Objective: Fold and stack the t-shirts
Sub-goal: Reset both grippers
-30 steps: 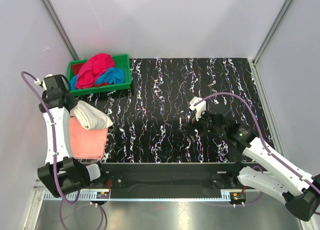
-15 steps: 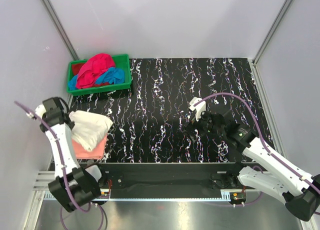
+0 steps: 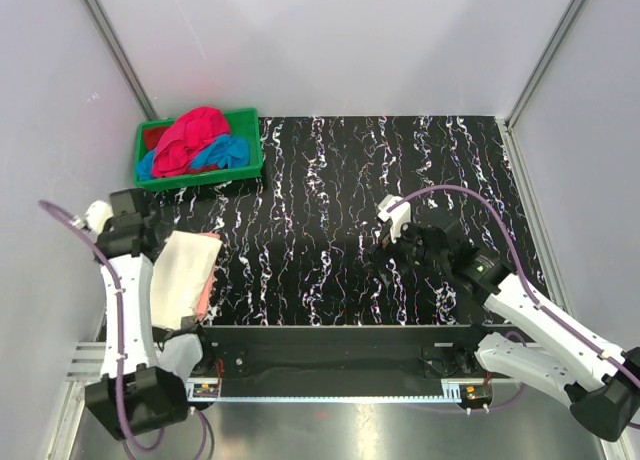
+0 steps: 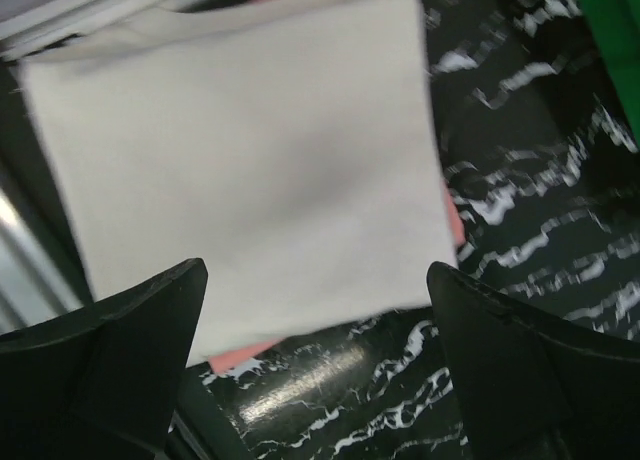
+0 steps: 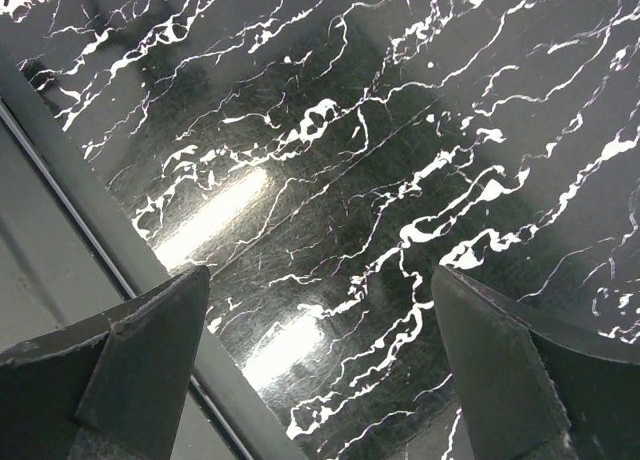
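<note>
Left gripper, jaws spread wide and holding nothing, hovers directly over a folded cream t-shirt lying on a folded salmon-pink t-shirt. The cloth looks light and floppy, probably best pinched at an edge or corner. Beyond that gripper, a green crate holds a crumpled magenta-red t-shirt and a blue t-shirt. Right gripper, also spread, hangs over the marbled table.

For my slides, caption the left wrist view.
Open left tool over a folded cream t-shirt stacked on a salmon-pink t-shirt, black marbled table.

No legible txt, labels or nos. anywhere in view.
</note>
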